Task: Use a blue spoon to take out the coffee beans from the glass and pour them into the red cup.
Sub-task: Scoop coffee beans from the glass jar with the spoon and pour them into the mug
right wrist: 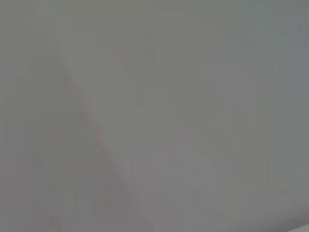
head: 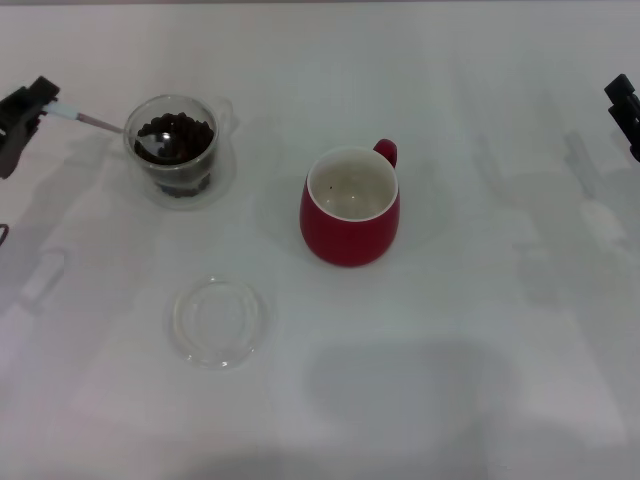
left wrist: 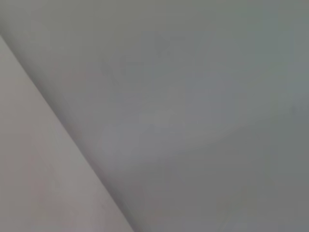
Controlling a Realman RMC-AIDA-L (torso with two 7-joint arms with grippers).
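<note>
Pale-blue handle clamped in the left gripper (head: 38,110) at the table's (head: 480,380) left edge, the blue spoon (head: 85,120) runs lengthwise rightward — bowl reaching the rim of the glass (head: 178,148) and its coffee beans (head: 176,138). Further right, mid-table, stands the red cup (head: 350,205). Parked at the right edge, the right gripper (head: 622,112) — grip unreadable — is the farther arm.

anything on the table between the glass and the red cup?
No. In the head view the white table between the glass and the red cup is bare; the clear dish lies nearer the camera, off that line.
</note>
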